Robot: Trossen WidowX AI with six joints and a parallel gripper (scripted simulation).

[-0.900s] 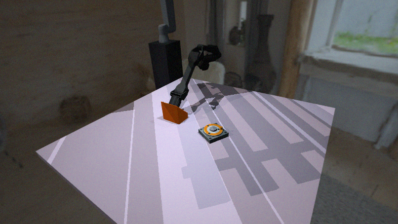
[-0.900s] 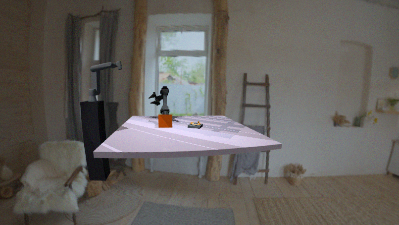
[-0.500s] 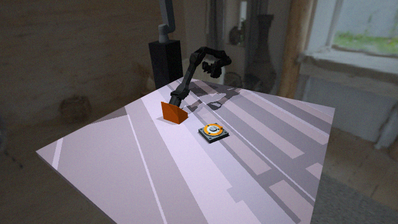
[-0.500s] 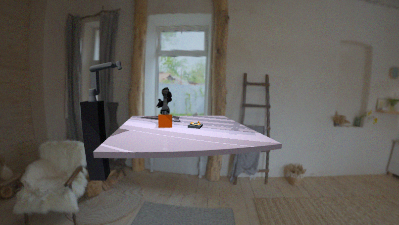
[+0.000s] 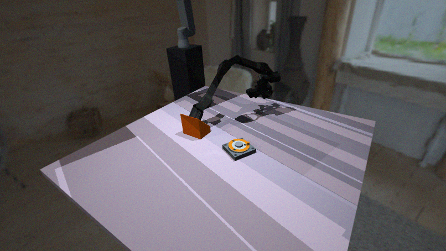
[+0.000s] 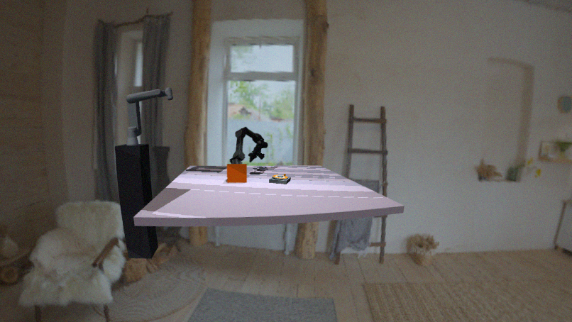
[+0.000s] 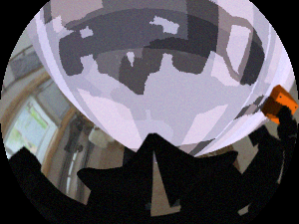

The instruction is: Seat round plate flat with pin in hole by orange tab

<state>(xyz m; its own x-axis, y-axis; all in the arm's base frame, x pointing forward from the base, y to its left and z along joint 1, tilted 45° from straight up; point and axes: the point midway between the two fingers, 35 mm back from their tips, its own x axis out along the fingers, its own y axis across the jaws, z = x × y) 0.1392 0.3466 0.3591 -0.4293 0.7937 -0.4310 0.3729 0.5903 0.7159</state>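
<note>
Hanging in the air above the far part of the tabletop (image 5: 280, 187), my gripper (image 5: 259, 90) is pointing downward with its fingers pressed together on nothing. My arm (image 5: 218, 77) is arching up from the orange block (image 5: 193, 126) at its foot and bending over toward the window side. The plate (image 5: 239, 145), an orange ring around a pale post (image 5: 239, 144), is sitting on the dark square base (image 5: 239, 150), nearer the camera than my gripper and well apart from it. I cannot tell from here whether the plate is lying flat or where its tab is pointing. In the wrist view my dark fingers are filling the lower half, meeting over the striped tabletop, and the orange block is showing at the right edge.
</note>
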